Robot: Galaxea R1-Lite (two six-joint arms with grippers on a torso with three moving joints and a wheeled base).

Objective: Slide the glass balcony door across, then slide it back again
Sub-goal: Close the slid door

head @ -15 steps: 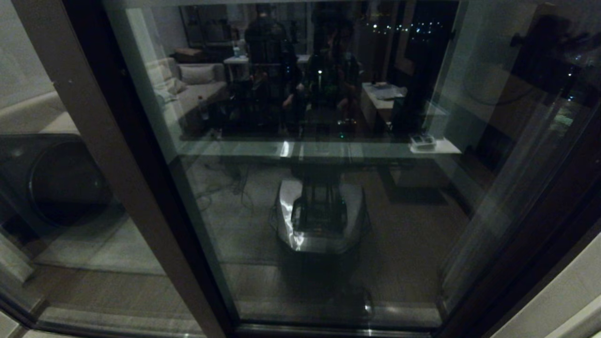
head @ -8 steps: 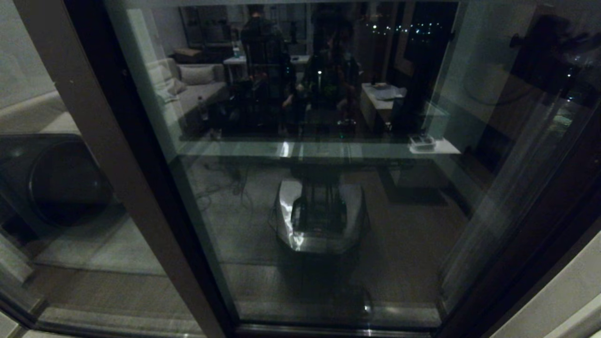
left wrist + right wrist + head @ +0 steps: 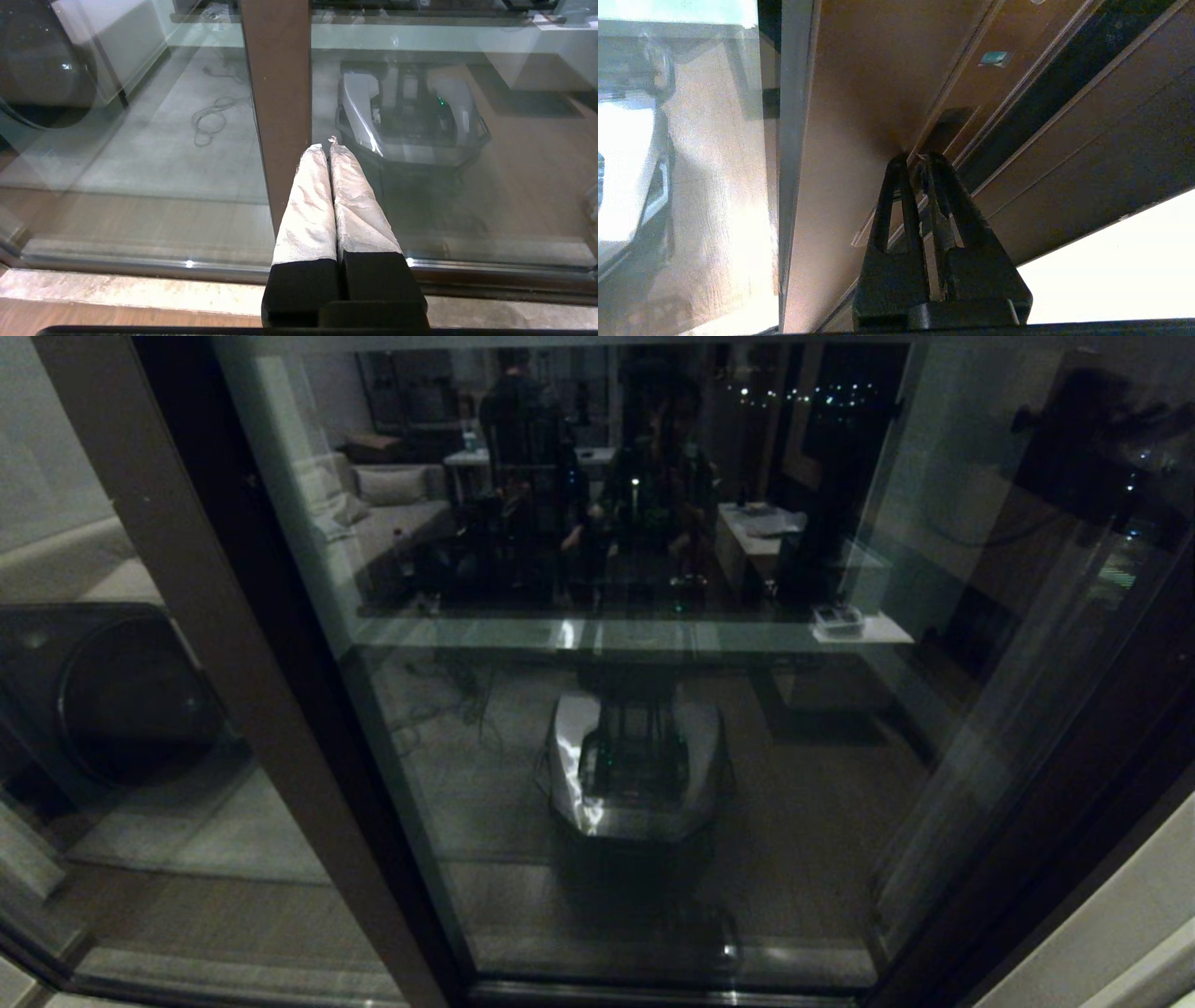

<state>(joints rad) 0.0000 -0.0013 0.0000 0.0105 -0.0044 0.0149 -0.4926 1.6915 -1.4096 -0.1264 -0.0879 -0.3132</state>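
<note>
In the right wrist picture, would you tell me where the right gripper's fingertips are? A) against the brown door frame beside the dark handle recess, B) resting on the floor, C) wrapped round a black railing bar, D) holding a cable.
A: the right gripper has its black fingers nearly together with the tips at the brown stile of the glass balcony door, right beside the dark handle slot.

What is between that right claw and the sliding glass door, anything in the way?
Nothing visible. The right gripper has its jaws close together with the tips right at the brown stile of the glass balcony door, beside its dark handle slot. Whether they actually touch it cannot be told.
</note>
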